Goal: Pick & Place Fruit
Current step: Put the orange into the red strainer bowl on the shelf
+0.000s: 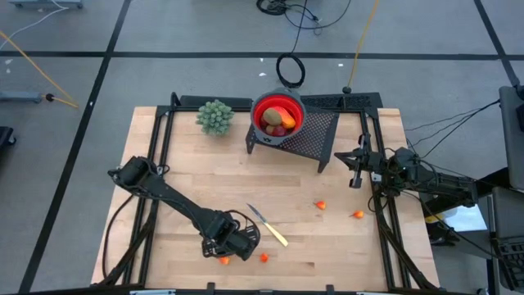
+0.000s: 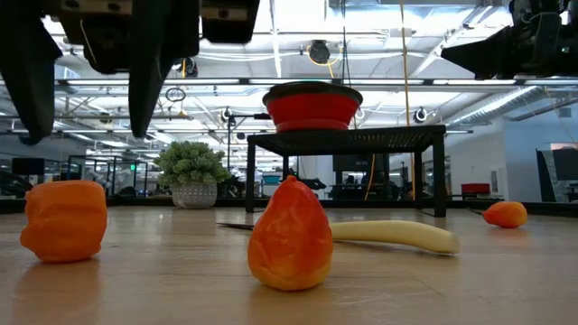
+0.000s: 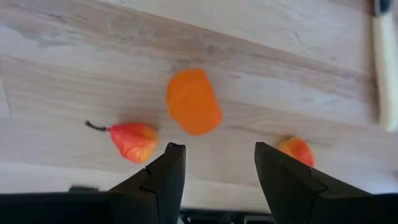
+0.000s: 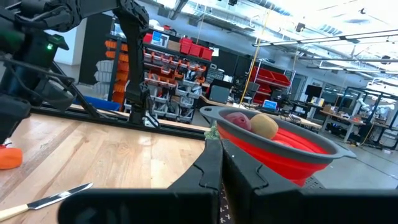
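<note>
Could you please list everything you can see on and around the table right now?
Orange fruit bits: five, orange-red, loose on the wood; three by the near edge, two toward the right side.
Fruit in bowl: several, brown and dark red, inside the bowl.
Bowl: one, red with grey rim, on the black mesh stand.
Mesh stand: one, black, at the far edge.
Knife: one, pale handle, mid-table.
Plant: one, green, far left of the bowl.
Table: one, pale wood.
Left gripper: open, above the near bits.
Right gripper: shut, at the right side, holding nothing.
</note>
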### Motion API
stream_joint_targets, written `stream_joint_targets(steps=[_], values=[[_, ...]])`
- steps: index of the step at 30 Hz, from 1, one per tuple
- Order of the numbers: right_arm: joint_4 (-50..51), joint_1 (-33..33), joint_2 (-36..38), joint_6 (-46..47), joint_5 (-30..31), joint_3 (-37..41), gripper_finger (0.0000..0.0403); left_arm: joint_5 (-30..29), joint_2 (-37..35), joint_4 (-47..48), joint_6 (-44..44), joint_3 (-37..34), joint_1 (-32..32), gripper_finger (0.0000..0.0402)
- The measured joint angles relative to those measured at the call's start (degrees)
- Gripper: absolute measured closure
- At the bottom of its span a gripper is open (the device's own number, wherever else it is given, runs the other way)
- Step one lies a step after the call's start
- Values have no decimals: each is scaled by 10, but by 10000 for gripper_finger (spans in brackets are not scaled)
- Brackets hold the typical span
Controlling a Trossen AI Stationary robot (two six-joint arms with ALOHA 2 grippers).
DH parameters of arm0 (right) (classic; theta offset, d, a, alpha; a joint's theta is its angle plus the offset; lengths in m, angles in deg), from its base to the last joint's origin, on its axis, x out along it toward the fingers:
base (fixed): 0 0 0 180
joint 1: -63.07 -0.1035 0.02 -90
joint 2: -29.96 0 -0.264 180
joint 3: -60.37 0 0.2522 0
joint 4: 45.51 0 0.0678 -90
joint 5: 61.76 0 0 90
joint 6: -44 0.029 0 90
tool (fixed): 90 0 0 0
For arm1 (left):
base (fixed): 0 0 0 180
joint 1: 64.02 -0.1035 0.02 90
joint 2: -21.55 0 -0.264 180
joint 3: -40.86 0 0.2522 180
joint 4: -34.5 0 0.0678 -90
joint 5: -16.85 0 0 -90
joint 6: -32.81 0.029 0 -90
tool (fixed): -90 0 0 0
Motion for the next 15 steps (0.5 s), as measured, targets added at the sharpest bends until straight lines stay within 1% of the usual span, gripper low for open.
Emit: stream_joint_targets(steps=[8, 15], values=[[0, 0, 0, 0, 0, 0, 403, 3, 17, -7, 2, 0, -5, 211], [0, 0, 0, 0, 0, 0, 403, 11, 19, -3, 3, 0, -7, 211]])
